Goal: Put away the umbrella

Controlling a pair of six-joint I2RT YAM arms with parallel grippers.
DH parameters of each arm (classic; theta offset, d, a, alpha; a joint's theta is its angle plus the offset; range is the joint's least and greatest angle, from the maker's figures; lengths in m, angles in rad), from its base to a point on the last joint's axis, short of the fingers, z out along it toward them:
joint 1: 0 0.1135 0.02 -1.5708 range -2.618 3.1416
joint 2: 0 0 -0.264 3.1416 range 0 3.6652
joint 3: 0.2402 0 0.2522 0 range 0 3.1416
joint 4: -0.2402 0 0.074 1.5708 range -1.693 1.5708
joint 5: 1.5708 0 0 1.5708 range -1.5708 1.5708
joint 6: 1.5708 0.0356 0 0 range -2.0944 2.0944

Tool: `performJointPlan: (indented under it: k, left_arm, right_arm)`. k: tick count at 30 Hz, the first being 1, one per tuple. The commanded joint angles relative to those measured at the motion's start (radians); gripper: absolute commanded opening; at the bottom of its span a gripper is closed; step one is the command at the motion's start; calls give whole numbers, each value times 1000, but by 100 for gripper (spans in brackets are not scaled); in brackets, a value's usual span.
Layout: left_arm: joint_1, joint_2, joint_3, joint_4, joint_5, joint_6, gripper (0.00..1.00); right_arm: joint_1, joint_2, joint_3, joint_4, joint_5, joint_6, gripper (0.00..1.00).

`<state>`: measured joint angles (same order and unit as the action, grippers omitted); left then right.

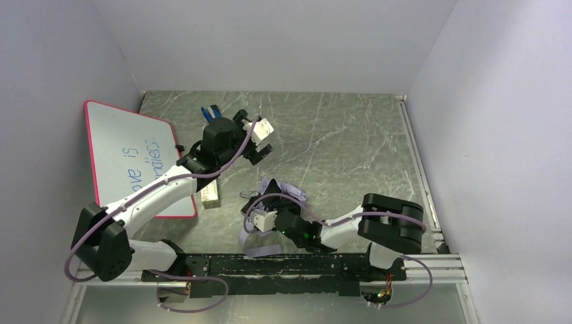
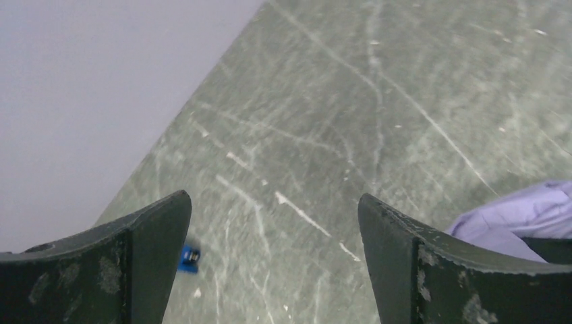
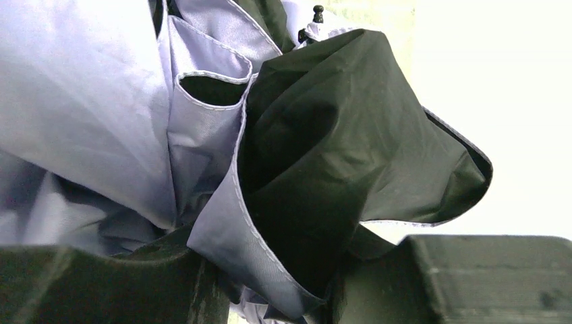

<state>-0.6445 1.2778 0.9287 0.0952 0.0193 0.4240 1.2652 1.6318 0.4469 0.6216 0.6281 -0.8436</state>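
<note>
The umbrella (image 1: 283, 192) lies crumpled near the table's front centre, with pale lavender fabric and a dark lining. A flat fabric strip (image 1: 255, 247) trails toward the front edge. My right gripper (image 1: 275, 204) is down in the fabric. In the right wrist view the folds (image 3: 222, 223) fill the left and middle of the frame, and the gripper (image 3: 303, 287) is shut on a fold of it. The shaft and handle are hidden. My left gripper (image 1: 257, 152) hovers open and empty above the table, behind and left of the umbrella. The left wrist view shows the wide-open gripper (image 2: 273, 202) over bare table, with a corner of the fabric (image 2: 519, 216) at the right.
A red-framed whiteboard (image 1: 128, 155) with blue writing lies at the left wall. A small pale block (image 1: 211, 192) sits at its right edge. Blue-tipped items (image 1: 209, 113) lie behind the left arm. A small blue piece (image 2: 189, 258) lies by the left finger. Walls close in the left, back and right sides.
</note>
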Motion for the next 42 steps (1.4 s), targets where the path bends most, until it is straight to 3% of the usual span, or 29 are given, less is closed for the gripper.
performJointPlan:
  k: [1, 9, 17, 25, 36, 42]
  left_arm:
    - [0, 93, 96, -176, 306, 141, 97]
    - [0, 338, 270, -552, 672, 330, 97]
    - [-3, 515, 369, -731, 775, 410, 97]
    - [-60, 530, 317, -761, 744, 413, 97]
    - [-115, 667, 305, -795, 549, 418, 97]
    - [-144, 730, 316, -788, 496, 403, 85]
  right_arm:
    - [67, 83, -59, -102, 122, -8, 16]
    - [146, 134, -53, -88, 157, 17, 15]
    - [160, 127, -48, -102, 158, 26, 15]
    - [160, 115, -51, -118, 155, 33, 14]
    - [166, 114, -39, -123, 168, 27, 14]
    - [169, 99, -39, -129, 179, 33, 14]
